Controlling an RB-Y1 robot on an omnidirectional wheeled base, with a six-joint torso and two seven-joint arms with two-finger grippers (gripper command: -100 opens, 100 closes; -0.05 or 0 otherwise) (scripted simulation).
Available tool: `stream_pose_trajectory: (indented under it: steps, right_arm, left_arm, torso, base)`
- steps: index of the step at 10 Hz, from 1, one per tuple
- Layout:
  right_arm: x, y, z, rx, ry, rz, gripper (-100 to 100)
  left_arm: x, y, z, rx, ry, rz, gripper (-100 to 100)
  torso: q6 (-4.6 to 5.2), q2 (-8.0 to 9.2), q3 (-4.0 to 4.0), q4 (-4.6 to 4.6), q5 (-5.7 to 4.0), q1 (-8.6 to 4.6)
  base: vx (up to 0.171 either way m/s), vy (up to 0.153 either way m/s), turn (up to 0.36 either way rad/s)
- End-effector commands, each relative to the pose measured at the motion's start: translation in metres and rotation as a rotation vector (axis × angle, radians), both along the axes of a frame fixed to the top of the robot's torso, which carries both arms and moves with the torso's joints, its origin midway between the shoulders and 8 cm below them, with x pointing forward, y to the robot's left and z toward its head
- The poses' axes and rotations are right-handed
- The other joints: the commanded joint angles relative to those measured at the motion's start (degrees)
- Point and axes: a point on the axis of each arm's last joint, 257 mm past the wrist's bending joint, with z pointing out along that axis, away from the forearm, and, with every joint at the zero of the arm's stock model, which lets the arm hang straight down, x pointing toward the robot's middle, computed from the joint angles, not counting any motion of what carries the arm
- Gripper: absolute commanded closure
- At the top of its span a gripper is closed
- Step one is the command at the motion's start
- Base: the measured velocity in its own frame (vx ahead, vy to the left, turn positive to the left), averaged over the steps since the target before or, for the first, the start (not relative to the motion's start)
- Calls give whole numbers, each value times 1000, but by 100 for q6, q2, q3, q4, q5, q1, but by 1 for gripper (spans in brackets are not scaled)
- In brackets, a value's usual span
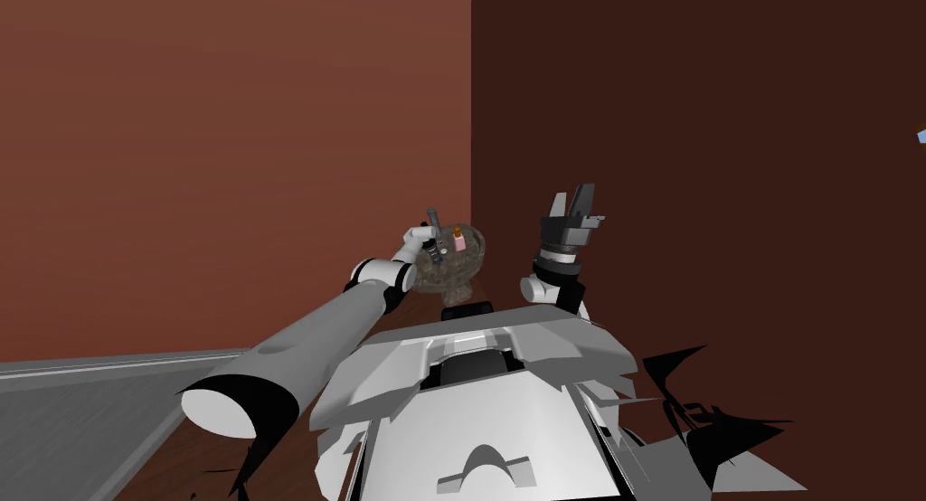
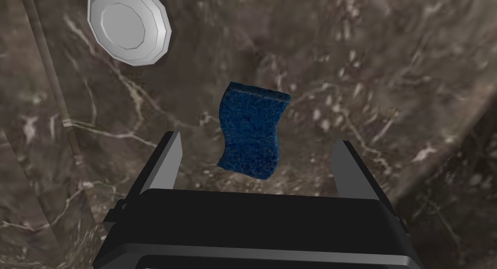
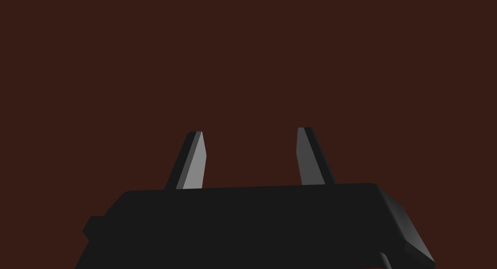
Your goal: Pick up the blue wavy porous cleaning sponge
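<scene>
I am holding my left jaws wide open above a dark marbled tabletop (image 2: 364, 62). The blue wavy sponge (image 2: 250, 130) is lying flat on it, in the gap between the two blades and touching neither, with bare stone all around it. One tabletop edge is running close past the outside of one blade. A white plate (image 2: 128, 25) is sitting well apart from the sponge, closer to that edge. My right jaws are standing open, raised beside the tabletop.
</scene>
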Motion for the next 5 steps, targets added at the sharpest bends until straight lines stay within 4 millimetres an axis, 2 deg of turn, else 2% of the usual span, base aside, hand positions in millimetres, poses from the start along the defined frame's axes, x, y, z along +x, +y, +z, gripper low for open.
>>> stream_pose_trajectory:
  steps: [1,2,3,4,5]
  right_arm:
    - [0,0,0,0,0,0,0]
    - [0,0,0,0,0,0,0]
    - [0,0,0,0,0,0,0]
    - [0,0,0,0,0,0,0]
    - [0,0,0,0,0,0,0]
  left_arm:
    - [-10,2,-2,4,41,9,-100]
    - [-6,2,-2,2,23,5,-100]
    - [-7,2,-2,3,28,6,0]
    - [-11,4,-14,3,27,6,-100]
    - [-11,4,-14,3,27,6,-100]
  torso:
    - [0,0,0,0,0,0]
    - [0,-1,-1,0,0,-2]
    - [0,10,5,2,0,-1]
    - [0,20,11,4,0,0]
    - [0,20,11,4,-1,-3]
  base:
    - [74,-7,-25]
    - [34,-3,-2]
    - [6,-1,1]
    - [18,-11,-6]
    - [19,-13,-2]
